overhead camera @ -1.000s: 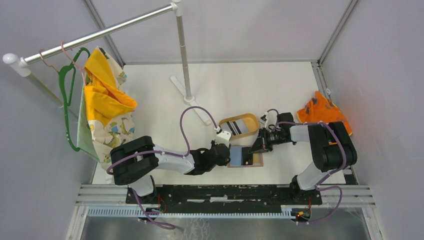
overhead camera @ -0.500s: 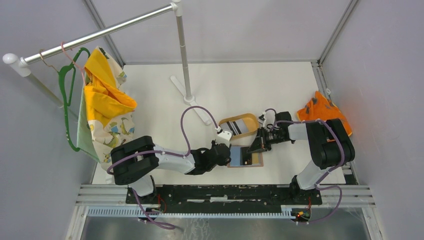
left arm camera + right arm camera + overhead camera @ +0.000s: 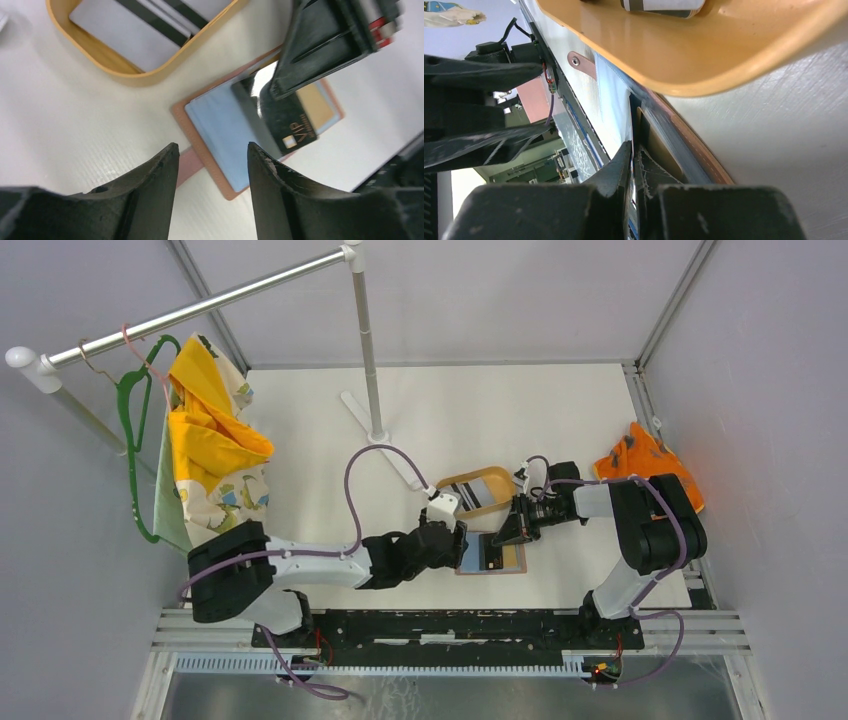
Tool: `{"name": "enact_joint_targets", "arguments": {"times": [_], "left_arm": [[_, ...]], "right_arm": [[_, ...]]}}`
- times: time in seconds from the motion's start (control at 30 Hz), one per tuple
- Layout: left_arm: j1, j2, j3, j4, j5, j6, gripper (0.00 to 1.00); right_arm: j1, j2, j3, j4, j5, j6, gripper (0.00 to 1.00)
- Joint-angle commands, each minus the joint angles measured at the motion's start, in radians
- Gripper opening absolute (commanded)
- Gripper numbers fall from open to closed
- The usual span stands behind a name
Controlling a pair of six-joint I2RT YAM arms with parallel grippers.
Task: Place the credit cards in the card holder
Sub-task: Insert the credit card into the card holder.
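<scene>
The right hand [image 3: 631, 152] pinches the black card [image 3: 280, 120] over the open wallet [image 3: 189, 161], likely slotting it; the left hand [image 3: 211, 147] hovers released, ready to steady.

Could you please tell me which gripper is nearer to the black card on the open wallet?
Right. The right gripper is pinching the black card over the card holder; the left gripper hovers open off the holder's tab side, apart from that card.

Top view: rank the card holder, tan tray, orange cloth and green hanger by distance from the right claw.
1. card holder, under the right claw
2. tan tray, just behind
3. orange cloth, far right
4. green hanger, far left
</scene>
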Motion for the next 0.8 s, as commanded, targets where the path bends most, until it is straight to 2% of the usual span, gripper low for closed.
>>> {"name": "enact_joint_targets", "arguments": {"times": [0.0,0.17,0.3,0.47,0.77], "left_arm": [[-0.004,-0.094,0.03,0.046,0.056,-0.007,0.62],[-0.004,-0.093,0.013,0.191,0.195,-0.058,0.64],[-0.006,-0.026,0.045,0.263,0.288,-0.096,0.54],[-0.017,0.079,0.127,0.266,0.336,-0.128,0.46],[-0.089,0.272,0.365,-0.034,0.167,-0.139,0.36]], "right_arm": [[0.01,0.009,0.018,0.0,0.028,-0.037,0.1],[0.01,0.011,0.016,0.004,0.03,-0.038,0.11],[0.009,0.014,0.015,0.006,0.031,-0.039,0.12],[0.009,0.017,0.015,0.005,0.033,-0.039,0.12],[0.01,0.022,0.016,0.004,0.029,-0.041,0.12]]}}
